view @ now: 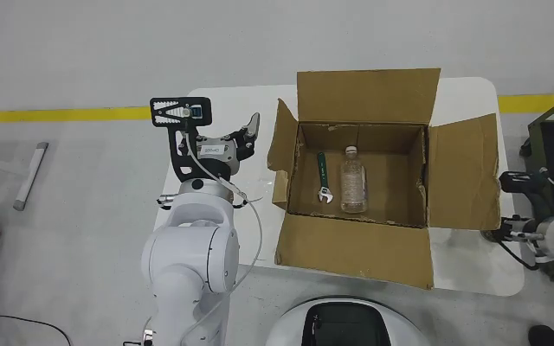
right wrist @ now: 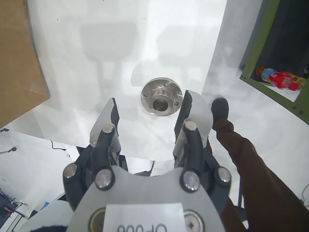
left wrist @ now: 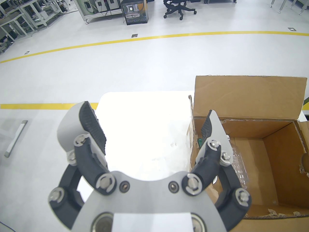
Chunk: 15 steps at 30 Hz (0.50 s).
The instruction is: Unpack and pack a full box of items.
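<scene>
Right gripper (right wrist: 150,99), fingers spread, hovers by a shiny round steel flange (right wrist: 161,103) on the white table (right wrist: 96,49).
The flange looks heavy and slick, so I'd pinch across its rim. Left gripper (left wrist: 147,108), also spread, hangs left of the open brown cardboard box (view: 363,246) at centre-right, where a clear plastic bottle (view: 352,180) and a green-handled wrench (view: 323,180) lie.

The left gripper (left wrist: 147,112) and the right gripper (right wrist: 149,98) both hover, fingers spread apart.

print: white sticker (right wrist: 144,214) | behind right end effector (right wrist: 150,99) | cropped, partly readable
</scene>
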Tool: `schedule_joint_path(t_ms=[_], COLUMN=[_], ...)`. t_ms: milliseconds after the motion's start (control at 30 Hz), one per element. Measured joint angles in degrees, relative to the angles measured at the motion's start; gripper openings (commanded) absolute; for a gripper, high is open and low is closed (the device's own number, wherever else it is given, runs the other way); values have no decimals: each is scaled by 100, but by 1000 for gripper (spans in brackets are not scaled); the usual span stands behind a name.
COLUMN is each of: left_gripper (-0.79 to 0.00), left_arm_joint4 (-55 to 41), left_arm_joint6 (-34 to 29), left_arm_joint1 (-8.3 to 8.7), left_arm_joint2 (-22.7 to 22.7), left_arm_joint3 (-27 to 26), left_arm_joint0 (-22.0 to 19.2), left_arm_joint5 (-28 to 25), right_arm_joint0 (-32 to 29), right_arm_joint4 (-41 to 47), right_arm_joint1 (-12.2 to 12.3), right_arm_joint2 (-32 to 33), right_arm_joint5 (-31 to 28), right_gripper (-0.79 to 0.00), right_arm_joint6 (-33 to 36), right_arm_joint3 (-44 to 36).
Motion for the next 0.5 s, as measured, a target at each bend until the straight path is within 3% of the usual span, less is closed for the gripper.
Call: schedule_joint_path(t_ms=[267,500], left_gripper=[0,0], left_arm_joint4=[0,0], left_arm_joint6=[0,0], left_arm_joint1=[0,0], left_arm_joint2=[0,0], left_arm_joint3=[0,0], left_arm_joint0=[0,0], left_arm_joint5=[0,0], right_arm_joint0=[93,118], right_arm_joint4=[-31,-59], right_arm_joint1=[31,64], right_arm_joint2=[-112,-186], right_arm_joint5=[114,126], right_gripper=[-360,-354], right_arm_joint6=[-142,-111], right_arm_joint3=[187,249])
